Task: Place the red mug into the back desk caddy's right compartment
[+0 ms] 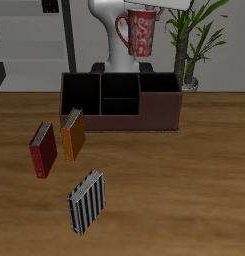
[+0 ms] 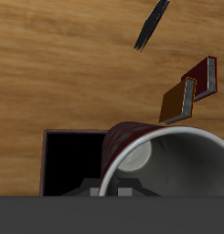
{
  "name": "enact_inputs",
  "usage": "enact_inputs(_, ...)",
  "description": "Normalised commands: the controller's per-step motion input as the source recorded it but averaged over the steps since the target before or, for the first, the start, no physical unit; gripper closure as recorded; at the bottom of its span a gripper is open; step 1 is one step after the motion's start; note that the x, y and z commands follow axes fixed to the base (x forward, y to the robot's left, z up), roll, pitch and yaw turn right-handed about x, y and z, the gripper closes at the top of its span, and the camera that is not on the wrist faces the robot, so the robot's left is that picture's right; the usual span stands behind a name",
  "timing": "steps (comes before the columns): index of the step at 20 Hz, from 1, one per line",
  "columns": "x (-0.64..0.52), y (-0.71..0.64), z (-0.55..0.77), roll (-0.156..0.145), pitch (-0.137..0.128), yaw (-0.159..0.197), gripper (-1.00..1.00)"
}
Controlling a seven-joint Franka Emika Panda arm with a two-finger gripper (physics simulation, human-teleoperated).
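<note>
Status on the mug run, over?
Gripper shut on mug, held above the caddy. Right compartment not yet reached. Three books lie nearer the table's front, clear of path.

arm (image 1: 102, 25): white, smooth rounded shell | wrist housing (image 2: 112, 214): flat dark grey

Your exterior view is evenly and softly lit, with no glare. No shadows lie on the counter (image 1: 194, 190) beside the books or at the foot of the back desk caddy (image 1: 121, 101), whose compartments read near black. Low resolution leaves edges jagged. In your wrist view, the red mug (image 2: 168, 155) is soft and oversized from closeness; the woodgrain appears slightly smeared.
</note>
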Motion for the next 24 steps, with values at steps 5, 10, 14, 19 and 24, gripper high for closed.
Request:
enact_inputs(5,-0.12,0.30,-0.19,0.037,0.016,0.067,1.00)
enact_inputs(10,-0.04,0.13,-0.21,0.007,0.036,0.032,1.00)
enact_inputs(14,-0.05,0.14,-0.12,0.012,0.029,-0.005,1.00)
enact_inputs(19,-0.03,0.14,-0.14,0.017,0.039,-0.005,1.00)
enact_inputs(24,-0.06,0.13,-0.10,0.020,0.014,0.022,1.00)
